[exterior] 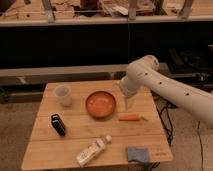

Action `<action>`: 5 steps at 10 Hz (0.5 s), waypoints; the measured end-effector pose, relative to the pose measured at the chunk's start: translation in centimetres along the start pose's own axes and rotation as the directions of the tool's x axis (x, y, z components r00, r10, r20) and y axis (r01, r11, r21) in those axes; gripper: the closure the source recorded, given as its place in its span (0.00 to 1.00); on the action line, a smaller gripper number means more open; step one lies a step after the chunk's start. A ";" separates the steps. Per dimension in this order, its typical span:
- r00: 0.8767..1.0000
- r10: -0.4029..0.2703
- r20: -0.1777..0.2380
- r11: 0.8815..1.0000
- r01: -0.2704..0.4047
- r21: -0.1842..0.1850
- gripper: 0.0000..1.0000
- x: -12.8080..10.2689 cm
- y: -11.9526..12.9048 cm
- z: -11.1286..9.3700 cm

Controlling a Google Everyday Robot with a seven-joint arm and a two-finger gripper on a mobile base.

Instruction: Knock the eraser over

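Your gripper [129, 102] hangs over the right half of the pale wooden counter [45, 150], just right of the round orange-red bowl [101, 104]. Whether it is wide or narrow cannot be told. The small black rectangular eraser [58, 124] stands on its edge well apart from the gripper, left of it in the view and nearer the camera, beyond the bowl. A translucent white cup [62, 95] sits far to the gripper's left. Just below the gripper lies an orange carrot [130, 118]. Nearer the camera lie a clear plastic bottle [93, 151] and a flat blue-grey cloth [137, 153].
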State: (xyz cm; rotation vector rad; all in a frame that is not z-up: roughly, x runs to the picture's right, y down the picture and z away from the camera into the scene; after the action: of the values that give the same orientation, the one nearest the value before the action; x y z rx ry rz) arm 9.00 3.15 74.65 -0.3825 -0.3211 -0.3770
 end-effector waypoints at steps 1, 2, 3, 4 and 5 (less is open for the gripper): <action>1.000 -0.003 0.001 1.000 0.003 0.001 0.20 0.0 -0.1 0.0; 1.000 -0.006 0.002 1.000 0.006 0.001 0.20 -0.1 -0.2 0.0; 1.000 -0.012 0.003 1.000 0.012 0.002 0.20 -0.2 -0.4 0.1; 1.000 -0.018 0.004 1.000 0.018 0.003 0.20 -0.3 -0.5 0.1; 1.000 -0.021 0.005 1.000 0.021 0.003 0.20 -0.3 -0.6 0.1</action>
State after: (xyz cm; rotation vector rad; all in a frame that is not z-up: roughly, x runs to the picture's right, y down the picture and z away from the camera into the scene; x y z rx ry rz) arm 8.41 2.79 74.82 -0.3773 -0.3308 -0.3962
